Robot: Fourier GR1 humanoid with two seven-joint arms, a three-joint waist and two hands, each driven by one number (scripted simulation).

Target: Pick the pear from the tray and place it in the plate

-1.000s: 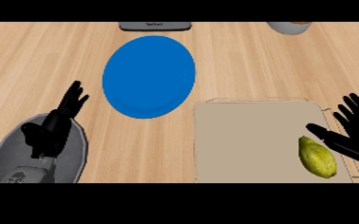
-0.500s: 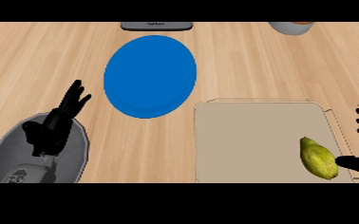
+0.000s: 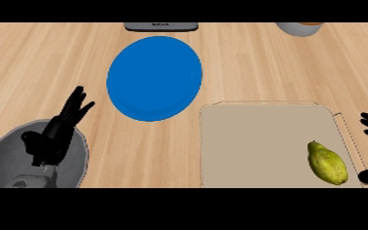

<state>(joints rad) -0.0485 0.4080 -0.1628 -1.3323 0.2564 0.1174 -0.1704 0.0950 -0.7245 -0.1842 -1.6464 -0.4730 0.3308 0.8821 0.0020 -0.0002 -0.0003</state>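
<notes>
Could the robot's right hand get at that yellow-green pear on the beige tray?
Probably yes. The right hand barely shows at the view's right edge, just beside the flat beige tray, and the yellow-green pear lies at the tray's right side, with nothing over it or between them.

The pale wooden counter (image 3: pixel 43 63) carries a blue plate (image 3: pixel 154 78) at its middle, a beige tray (image 3: pixel 259 146) near right, a dark grey slab (image 3: pixel 161 26) at the far edge and a grey bowl (image 3: pixel 298 28) far right.
</notes>
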